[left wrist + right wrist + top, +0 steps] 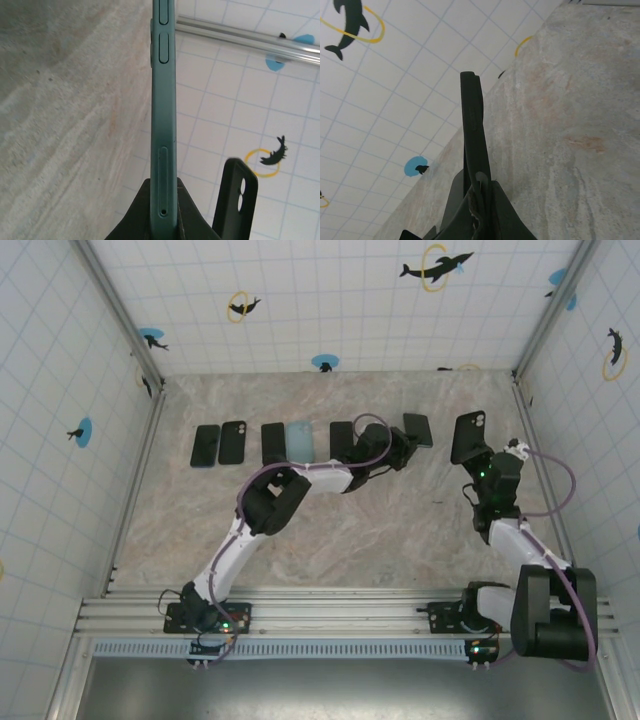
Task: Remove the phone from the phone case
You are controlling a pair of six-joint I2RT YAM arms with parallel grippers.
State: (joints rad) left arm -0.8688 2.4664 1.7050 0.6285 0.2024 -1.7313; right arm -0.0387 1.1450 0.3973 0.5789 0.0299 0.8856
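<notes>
My left gripper [402, 448] [163, 215] is shut on the lower end of a dark green phone [163, 115], seen edge-on with its side buttons and SIM tray facing the wrist camera. From above, the phone [418, 429] is held off the table at the back centre-right. My right gripper [492, 476] [487, 200] is shut on a black phone case [467, 437] [472, 125], held upright a short way right of the phone. The case [236, 205] shows its camera cut-out and is apart from the phone.
A row of dark phones and cases [232, 442] lies on the marble table toward the back left, with a pale blue one [299, 440] among them. Tiled walls with aluminium corner rails [140, 350] close off the back and both sides.
</notes>
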